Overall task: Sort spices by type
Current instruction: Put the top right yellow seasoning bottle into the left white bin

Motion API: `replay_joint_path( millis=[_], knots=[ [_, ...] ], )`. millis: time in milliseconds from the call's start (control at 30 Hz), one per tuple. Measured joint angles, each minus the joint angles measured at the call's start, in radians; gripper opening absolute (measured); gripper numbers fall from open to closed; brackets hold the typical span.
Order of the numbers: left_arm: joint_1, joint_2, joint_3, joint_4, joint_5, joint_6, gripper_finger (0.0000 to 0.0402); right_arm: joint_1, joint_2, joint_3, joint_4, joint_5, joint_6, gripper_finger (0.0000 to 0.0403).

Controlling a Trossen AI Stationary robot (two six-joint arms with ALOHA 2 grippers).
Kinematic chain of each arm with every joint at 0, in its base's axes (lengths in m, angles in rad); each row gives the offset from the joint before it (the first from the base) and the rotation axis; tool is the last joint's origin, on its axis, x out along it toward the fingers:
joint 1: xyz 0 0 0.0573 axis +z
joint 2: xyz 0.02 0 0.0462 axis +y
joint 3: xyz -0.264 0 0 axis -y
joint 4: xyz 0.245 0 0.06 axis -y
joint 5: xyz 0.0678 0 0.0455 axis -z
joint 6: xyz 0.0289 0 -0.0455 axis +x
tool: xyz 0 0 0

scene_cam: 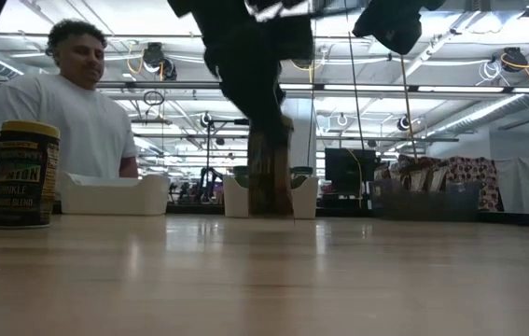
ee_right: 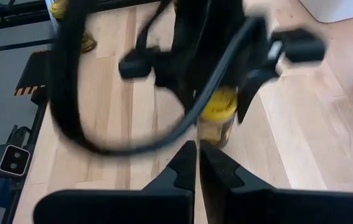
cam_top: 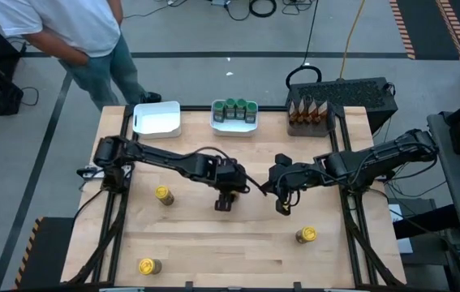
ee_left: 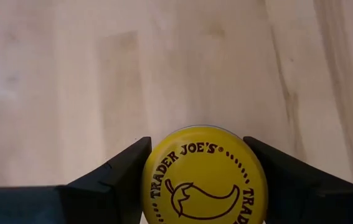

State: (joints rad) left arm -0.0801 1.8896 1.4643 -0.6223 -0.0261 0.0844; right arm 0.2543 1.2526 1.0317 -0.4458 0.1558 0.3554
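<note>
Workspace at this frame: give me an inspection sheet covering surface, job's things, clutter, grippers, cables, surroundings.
Surface: light wooden table.
Job's things: yellow-lidded round jars loose at; another yellow-lidded jar between the left fingers; green-lidded jars in the middle white tray; brown-orange pointed packets in the dark tray; left white tray empty.
Clutter: nothing seen.
Grippers: left gripper astride the jar's lid, mid-table; right gripper shut, empty, alongside.
Cables: black loop on left arm.
Surroundings: person in white shirt beyond the table.
</note>
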Motion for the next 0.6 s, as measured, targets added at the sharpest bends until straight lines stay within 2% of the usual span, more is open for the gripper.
replay_joint_path(
  millis=[333,600],
  knots=[
    [0.153,-0.211,0.0,-0.139,-0.03,-0.105,0.0236,-0.066,0.0,0.002,-0.001,-0.007,-0.115,0.0],
    [0.367,-0.359,0.0,-0.309,-0.107,-0.227,0.0236,-0.172,0.0,0.002,0.001,-0.115,-0.272,0.0]
  ],
)
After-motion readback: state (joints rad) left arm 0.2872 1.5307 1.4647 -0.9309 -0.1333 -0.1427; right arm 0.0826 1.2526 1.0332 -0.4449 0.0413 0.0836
